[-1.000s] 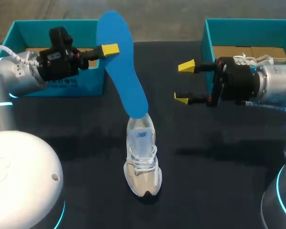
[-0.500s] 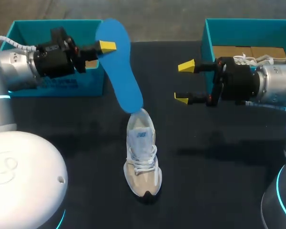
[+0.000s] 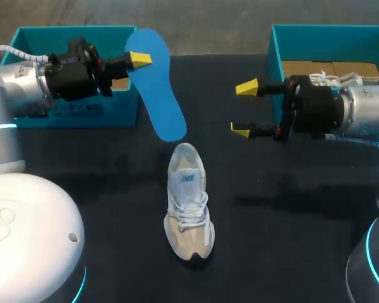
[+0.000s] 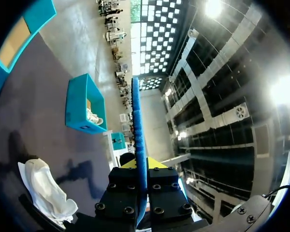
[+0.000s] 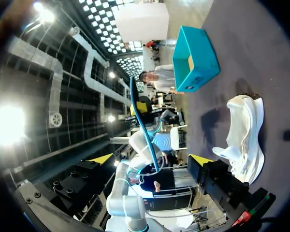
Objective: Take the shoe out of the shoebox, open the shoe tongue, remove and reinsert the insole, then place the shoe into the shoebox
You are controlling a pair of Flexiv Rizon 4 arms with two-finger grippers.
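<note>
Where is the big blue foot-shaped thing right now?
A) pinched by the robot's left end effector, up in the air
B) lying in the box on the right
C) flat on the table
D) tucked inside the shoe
A: the blue insole is clamped in the left end effector and hangs above the table, its lower end outside the shoe.
</note>
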